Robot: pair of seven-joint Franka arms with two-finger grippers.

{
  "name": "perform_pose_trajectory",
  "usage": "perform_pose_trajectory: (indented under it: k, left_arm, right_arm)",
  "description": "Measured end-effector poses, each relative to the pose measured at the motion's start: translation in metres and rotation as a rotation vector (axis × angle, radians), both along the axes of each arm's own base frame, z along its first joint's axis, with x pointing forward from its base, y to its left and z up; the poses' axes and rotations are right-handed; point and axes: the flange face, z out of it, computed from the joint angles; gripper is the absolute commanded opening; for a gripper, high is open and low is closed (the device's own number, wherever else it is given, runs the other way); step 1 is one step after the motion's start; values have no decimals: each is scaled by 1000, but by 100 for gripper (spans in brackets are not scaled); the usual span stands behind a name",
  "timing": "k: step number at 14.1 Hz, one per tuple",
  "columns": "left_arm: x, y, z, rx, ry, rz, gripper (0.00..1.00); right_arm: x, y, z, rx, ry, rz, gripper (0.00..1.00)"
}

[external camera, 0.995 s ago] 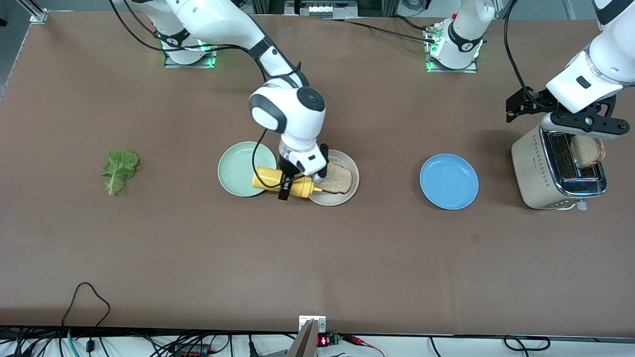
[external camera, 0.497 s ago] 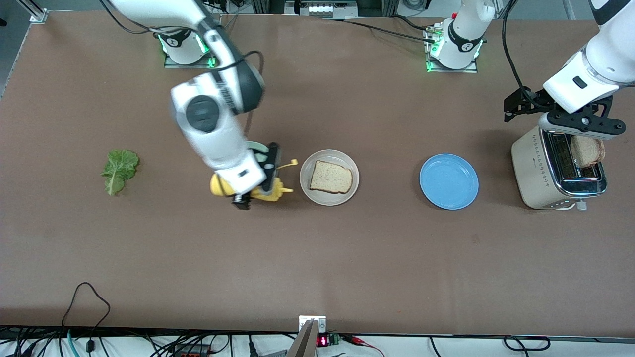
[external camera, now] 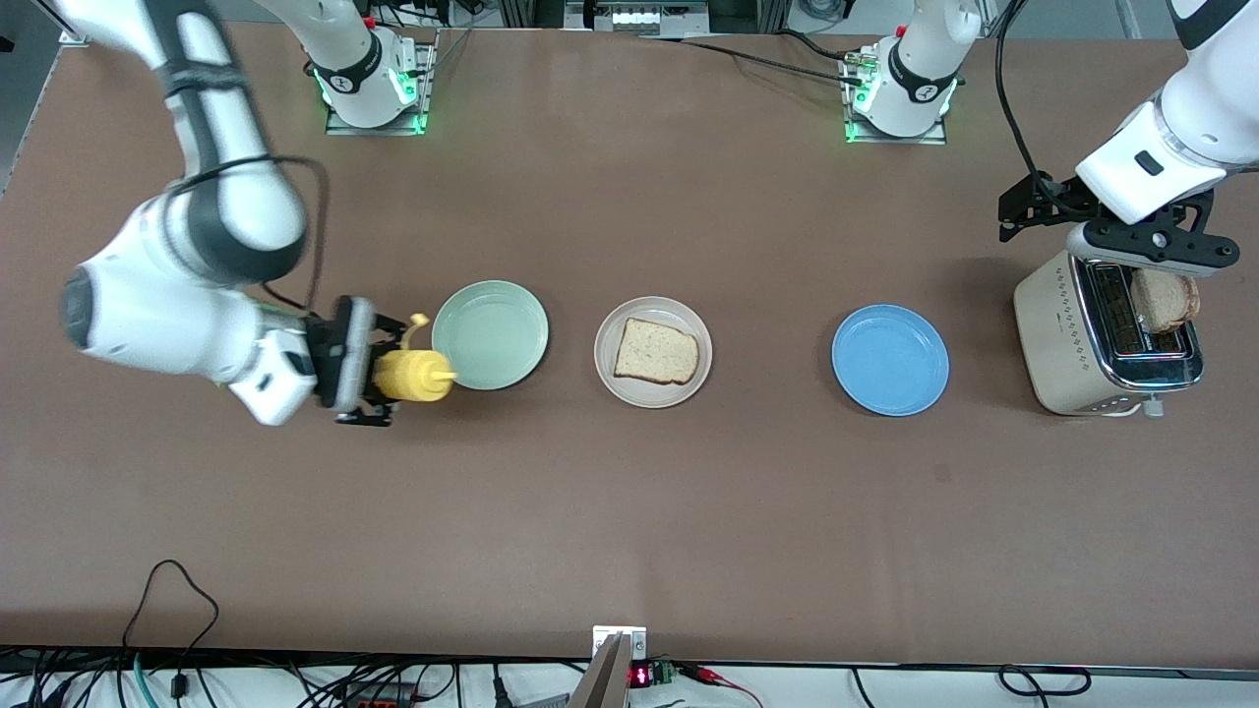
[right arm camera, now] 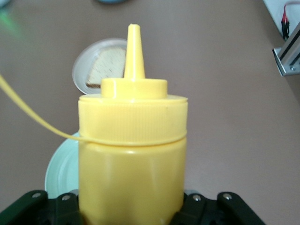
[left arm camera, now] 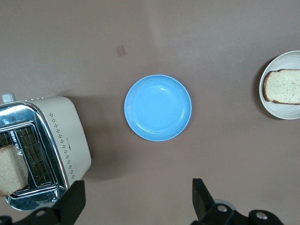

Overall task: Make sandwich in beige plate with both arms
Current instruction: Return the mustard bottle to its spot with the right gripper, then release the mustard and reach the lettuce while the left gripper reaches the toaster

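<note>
The beige plate (external camera: 606, 339) sits mid-table with one brown bread slice (external camera: 656, 351) lying flat on it. My right gripper (external camera: 369, 379) is shut on a yellow squeeze bottle (external camera: 413, 375), held sideways over the table beside the mint-green plate (external camera: 490, 334), nozzle toward that plate. In the right wrist view the bottle (right arm camera: 133, 154) fills the frame, with the beige plate (right arm camera: 79, 65) and its bread (right arm camera: 105, 65) past the nozzle. My left gripper (external camera: 1146, 241) hangs open over the toaster (external camera: 1062, 334). A second bread slice (external camera: 1164, 298) stands in a toaster slot.
A blue plate (external camera: 890, 360) lies between the beige plate and the toaster, also in the left wrist view as the blue plate (left arm camera: 158, 107) next to the toaster (left arm camera: 47, 140). Cables run along the table edge nearest the front camera.
My right arm has swung the yellow bottle away from the beige plate, past the mint-green plate toward its own end of the table, and now covers the lettuce leaf. The left arm barely moved.
</note>
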Motion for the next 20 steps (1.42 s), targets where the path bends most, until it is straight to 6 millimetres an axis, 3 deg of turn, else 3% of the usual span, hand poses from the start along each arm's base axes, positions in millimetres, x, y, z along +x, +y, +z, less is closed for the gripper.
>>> perform_pose_trajectory:
  k: [3, 5, 14, 17, 20]
  left_arm:
    - [0, 0, 0, 0, 2, 0, 100]
    - [0, 1, 0, 1, 4, 2, 100]
    - [0, 3, -1, 1, 5, 5, 100]
    - [1, 6, -2, 1, 7, 11, 100]
    - [5, 24, -9, 45, 17, 30, 100]
  right_arm:
    - [-22, -70, -53, 227, 31, -25, 34]
    - [-42, -92, -86, 359, 36, -25, 34]
    - [-100, -155, -227, 779, -22, -8, 37]
    - [-112, -162, -249, 841, -69, 13, 37]
    - [-116, -161, -260, 854, -116, 42, 38]
